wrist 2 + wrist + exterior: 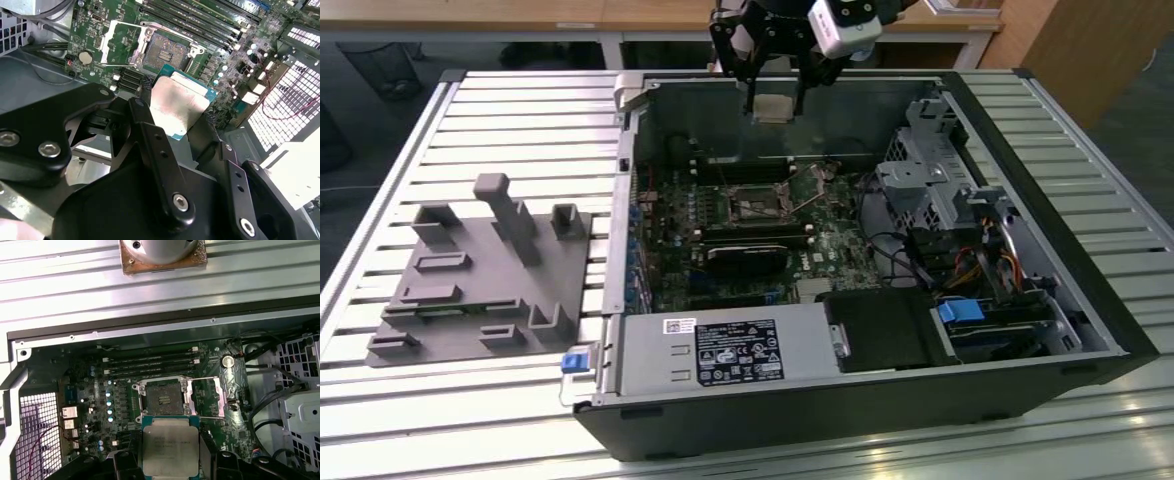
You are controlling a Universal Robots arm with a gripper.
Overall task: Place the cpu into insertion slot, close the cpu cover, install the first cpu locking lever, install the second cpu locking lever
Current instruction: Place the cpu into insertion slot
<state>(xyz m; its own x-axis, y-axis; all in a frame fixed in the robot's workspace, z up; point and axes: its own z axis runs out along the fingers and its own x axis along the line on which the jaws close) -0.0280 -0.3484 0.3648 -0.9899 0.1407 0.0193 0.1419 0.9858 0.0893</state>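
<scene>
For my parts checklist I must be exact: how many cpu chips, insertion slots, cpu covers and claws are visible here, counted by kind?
cpu, held in the claw: 1
insertion slot, bare: 1
cpu cover, swung open: 1
claw: 1
Total: 4

A robotics lab or test workshop: an opened desktop computer case [854,420] lies on a slatted aluminium workbench [520,100], a grey moulded parts fixture [467,290] just beside the case, a robot arm [781,15] above its far wall, and wooden desks [520,12] standing behind it.
</scene>
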